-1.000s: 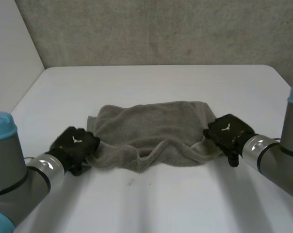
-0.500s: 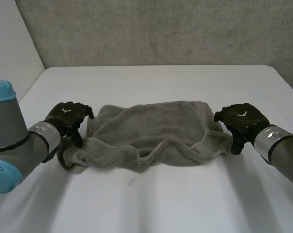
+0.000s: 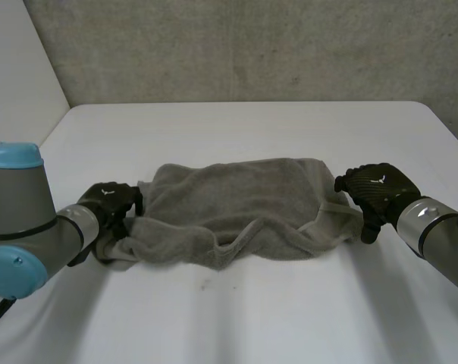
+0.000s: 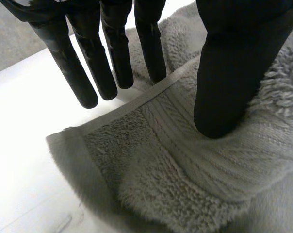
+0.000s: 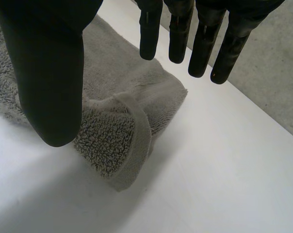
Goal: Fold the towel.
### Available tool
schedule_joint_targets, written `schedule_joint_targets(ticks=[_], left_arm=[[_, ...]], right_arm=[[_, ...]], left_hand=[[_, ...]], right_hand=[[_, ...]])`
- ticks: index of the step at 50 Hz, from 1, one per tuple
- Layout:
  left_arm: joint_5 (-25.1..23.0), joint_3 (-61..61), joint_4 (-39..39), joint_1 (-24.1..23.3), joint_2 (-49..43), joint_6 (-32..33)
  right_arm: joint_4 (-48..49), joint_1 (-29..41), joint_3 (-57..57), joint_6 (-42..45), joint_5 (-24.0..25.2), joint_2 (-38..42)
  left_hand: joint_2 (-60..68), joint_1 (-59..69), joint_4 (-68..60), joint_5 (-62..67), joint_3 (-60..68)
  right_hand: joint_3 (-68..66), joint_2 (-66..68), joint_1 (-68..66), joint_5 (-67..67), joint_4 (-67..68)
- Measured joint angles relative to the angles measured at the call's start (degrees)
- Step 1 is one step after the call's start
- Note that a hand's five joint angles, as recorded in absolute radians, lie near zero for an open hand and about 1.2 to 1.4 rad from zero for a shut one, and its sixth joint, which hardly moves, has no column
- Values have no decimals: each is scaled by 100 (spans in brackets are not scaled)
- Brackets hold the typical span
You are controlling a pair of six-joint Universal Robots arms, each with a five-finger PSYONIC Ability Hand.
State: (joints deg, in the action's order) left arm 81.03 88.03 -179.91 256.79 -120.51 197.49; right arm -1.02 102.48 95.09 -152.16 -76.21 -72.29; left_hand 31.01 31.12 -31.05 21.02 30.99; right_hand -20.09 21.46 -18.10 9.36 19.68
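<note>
On the white table [image 3: 236, 318], roughly mid-width and a bit nearer the robot than the far wall [image 3: 252, 45], we see the grey towel [image 3: 236, 208] lying rumpled, its near edge bunched into a wavy roll. The left hand [image 3: 111, 203] sits at the towel's left end, right over that corner, w/ the grey-and-blue left arm [image 3: 32, 235] coming in from the side. In the left wrist view the left hand [image 4: 234, 73] has its fingers straight and side by side, tips hanging over the hem and the bare table next to it. The thumb tip rests on the woven band of the towel [image 4: 185, 165]. Thumb and fingers stand apart w/ the hem running between them, so we read no pinch there, just a relaxed, spread hand touching cloth. The right hand [image 3: 373, 188] is at the towel's right end, just beside the corner, fingers pointing mostly level, in toward the towel. In the right wrist view the right hand [image 5: 49, 73] is likewise spread, fingers straight and well off the thumb. The doubled-over corner of the towel [image 5: 112, 131] lies on the table below the gap, and nothing is gripped.
</note>
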Motion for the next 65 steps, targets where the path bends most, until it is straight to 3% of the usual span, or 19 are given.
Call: schedule_joint_targets(ticks=[1, 2, 4, 5, 9, 16, 25, 37, 45, 48, 51, 52, 54, 55, 63, 65], left_arm=[[0, 30, 1, 19, -20, 91], [1, 70, 6, 35, -13, 185], [2, 102, 9, 45, 4, 252], [5, 168, 17, 61, 71, 365], [23, 341, 26, 77, 425, 551], [44, 482, 27, 20, 1361, 597], [30, 560, 20, -230, 3036, 571], [53, 635, 32, -871, 4435, 579], [59, 686, 29, -919, 4499, 581], [59, 687, 16, -905, 4488, 581], [59, 684, -19, -882, 4460, 583], [59, 682, -28, -877, 4449, 585], [55, 676, -46, -861, 4425, 586], [52, 667, -63, -845, 4404, 589], [40, 219, -536, -587, 3748, 665], [67, -396, -986, -447, 3100, 740]], right_arm=[[1, 0, 0, 1, 0, 1], [4, -2, -4, 3, 0, 2], [7, -3, -15, 5, -1, 3], [10, -4, -43, 8, -2, 4], [10, -6, -174, 14, -11, 3], [-114, 9, -603, -21, -53, 4], [-1118, 114, -1728, -272, 16, 176], [-1983, 679, -2661, -1305, 1169, 1176], [-2017, 1000, -2748, -1284, 1358, 1878], [-2008, 1081, -2829, -1212, 1323, 2104], [-1998, 1161, -3043, -1002, 1240, 2410], [-1998, 1171, -3106, -938, 1221, 2465], [-1991, 1180, -3205, -845, 1189, 2516], [-1977, 1182, -3319, -762, 1145, 2535], [-1279, 1157, -4335, -377, 322, 2147], [-440, 1137, -4671, -328, -172, 1737]], left_hand=[[0, 0, 0, 0, 0], [1048, 1118, -1038, 1041, 1044], [1048, 1118, -1038, 1041, 1044], [2493, 2588, -2488, 2480, 2489], [3662, 3423, -3635, 3576, 3654], [3841, 3510, -3835, 3745, 3831], [3863, 3545, -3863, 3775, 3858], [3871, 3545, -3866, 3778, 3866], [3871, 3578, -3866, 3778, 3866], [3871, 3578, -3866, 3778, 3866], [3871, 3578, -3866, 3778, 3866], [3871, 3578, -3866, 3778, 3866], [3871, 3578, -3866, 3778, 3866], [3871, 3578, -3866, 3778, 3866], [3872, 3578, -3867, 3778, 3868], [3873, 3578, -3868, 3778, 3868]], right_hand=[[0, 0, 0, 0, 0], [0, 0, 0, 0, 0], [0, 0, 0, 0, 0], [0, 0, 0, 0, 0], [0, 0, 0, 0, 0], [0, 0, 44, -28, -3], [348, -359, 296, -279, -291], [380, -374, 299, -329, -298], [380, -374, 299, -329, -298], [-120, 33, -65, 112, 108], [-2106, 2007, -1717, 1974, 2041], [-3209, 3176, -2671, 3143, 3249], [-3422, 3326, -2848, 3347, 3463], [-4338, 4270, -3583, 4253, 4396], [-4754, 4559, -3724, 4615, 4848], [-4755, 4559, -3724, 4620, 4849]])
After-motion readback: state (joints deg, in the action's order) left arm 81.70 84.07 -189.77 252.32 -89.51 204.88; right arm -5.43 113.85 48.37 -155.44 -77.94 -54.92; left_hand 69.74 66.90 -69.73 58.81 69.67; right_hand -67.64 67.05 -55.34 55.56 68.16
